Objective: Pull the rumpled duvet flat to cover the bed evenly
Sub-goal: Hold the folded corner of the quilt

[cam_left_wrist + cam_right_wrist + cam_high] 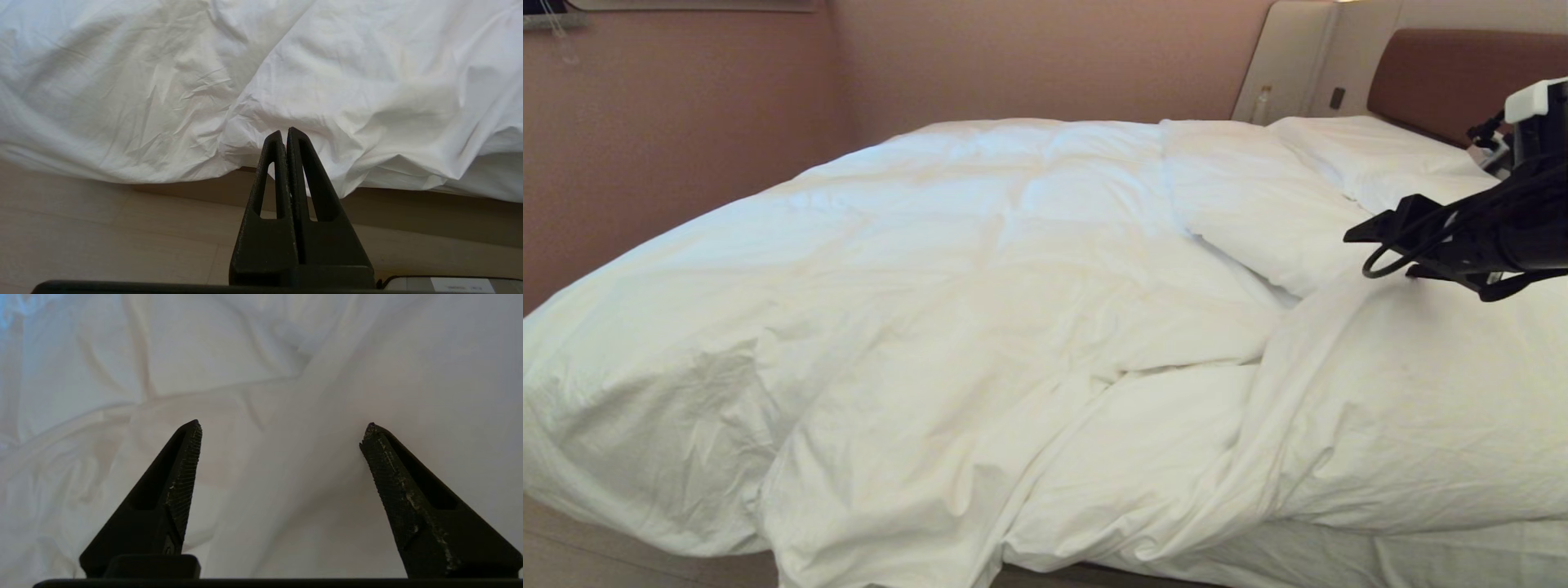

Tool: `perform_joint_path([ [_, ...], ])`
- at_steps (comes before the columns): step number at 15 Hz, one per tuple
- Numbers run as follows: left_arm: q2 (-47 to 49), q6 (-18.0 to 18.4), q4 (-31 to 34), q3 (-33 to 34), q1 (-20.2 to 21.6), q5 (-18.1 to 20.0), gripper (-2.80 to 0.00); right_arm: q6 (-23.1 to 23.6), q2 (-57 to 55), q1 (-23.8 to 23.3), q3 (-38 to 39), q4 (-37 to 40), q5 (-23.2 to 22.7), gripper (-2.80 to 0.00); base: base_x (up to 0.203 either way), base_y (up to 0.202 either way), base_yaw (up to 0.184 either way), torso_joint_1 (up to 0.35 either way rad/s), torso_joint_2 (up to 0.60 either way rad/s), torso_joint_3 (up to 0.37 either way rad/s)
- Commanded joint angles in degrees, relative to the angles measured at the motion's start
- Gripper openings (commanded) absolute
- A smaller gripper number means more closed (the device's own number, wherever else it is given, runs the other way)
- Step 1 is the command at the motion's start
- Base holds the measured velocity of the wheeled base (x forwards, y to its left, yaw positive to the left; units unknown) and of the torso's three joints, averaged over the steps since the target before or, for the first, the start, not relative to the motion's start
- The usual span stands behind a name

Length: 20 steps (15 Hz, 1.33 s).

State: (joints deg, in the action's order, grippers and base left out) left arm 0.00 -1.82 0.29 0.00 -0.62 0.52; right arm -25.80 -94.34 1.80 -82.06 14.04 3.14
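The thick, puffy white duvet [980, 278] with faint quilted squares lay across the low, wide bed [1339, 555]. It covered most of the mattress and hung over the near edge toward the pale wood-look floor [102, 237]. Deep folds bunched along the near side, and a raised crease ran diagonally toward the head end. Two white pillows [1372, 159] rested at the head end, in front of the brown padded headboard [1454, 73] and beside the beige wall panel [1290, 57].

The black right gripper [282, 430] was positioned above the duvet near the pillows, on the right of the head view. Its two serrated fingers [186, 469] stood wide apart, with only white cloth visible between them and nothing held.

The black left gripper [284, 132] was positioned low, off the near edge of the bed, pointing at the overhanging duvet. Its fingers were pressed together, empty, and clear of the cloth.
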Motion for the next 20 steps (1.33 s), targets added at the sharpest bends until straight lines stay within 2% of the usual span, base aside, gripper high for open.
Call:
perform_joint_path([
  [1,0.00,-0.03,-0.03,0.00,0.01,0.00,-2.80,-0.12,1.85,3.13,1.02,0.26,3.68,0.00,0.000,0.000,0.000,0.000,0.00,0.000],
  [3,0.00,-0.03,-0.03,0.00,0.01,0.00,-2.80,-0.21,2.58,5.40,1.55,0.71,4.58,0.00,0.000,0.000,0.000,0.000,0.00,0.000],
  [6,0.00,-0.03,0.06,0.00,0.01,0.00,-2.80,-0.11,3.56,5.40,1.02,2.77,6.91,0.00,0.000,0.000,0.000,0.000,0.00,0.000],
  [8,0.00,-0.03,0.06,0.00,0.01,0.00,-2.80,1.12,3.63,5.47,0.95,3.14,13.72,0.00,0.000,0.000,0.000,0.000,0.00,0.000],
  [9,0.00,-0.03,-0.03,0.00,0.01,0.00,-2.80,1.55,3.61,5.58,0.97,3.19,14.46,0.00,0.000,0.000,0.000,0.000,0.00,0.000],
  [11,0.00,-0.03,-0.03,0.00,0.01,0.00,-2.80,2.26,2.59,6.98,1.08,3.05,20.61,0.00,0.000,0.000,0.000,0.000,0.00,0.000],
  [12,0.00,-0.03,0.01,0.00,0.01,0.00,-2.80,2.29,1.63,7.73,0.95,2.99,21.41,0.00,0.000,0.000,0.000,0.000,0.00,0.000],
  [15,0.00,-0.03,0.06,0.00,0.01,0.00,-2.80,1.81,-2.46,9.73,0.06,2.51,28.41,0.00,0.000,0.000,0.000,0.000,0.00,0.000],
  [16,0.00,-0.03,-0.03,0.00,0.01,0.00,-2.80,1.45,-3.59,10.41,-0.14,2.06,28.88,0.00,0.000,0.000,0.000,0.000,0.00,0.000],
  [17,0.00,-0.03,-0.03,0.00,0.01,0.00,-2.80,0.86,-4.64,11.12,-0.37,1.72,29.22,0.00,0.000,0.000,0.000,0.000,0.00,0.000],
  [20,0.00,-0.03,0.06,0.00,0.01,0.00,-2.80,-1.69,-6.90,14.07,-1.93,2.36,35.38,0.00,0.000,0.000,0.000,0.000,0.00,0.000],
])
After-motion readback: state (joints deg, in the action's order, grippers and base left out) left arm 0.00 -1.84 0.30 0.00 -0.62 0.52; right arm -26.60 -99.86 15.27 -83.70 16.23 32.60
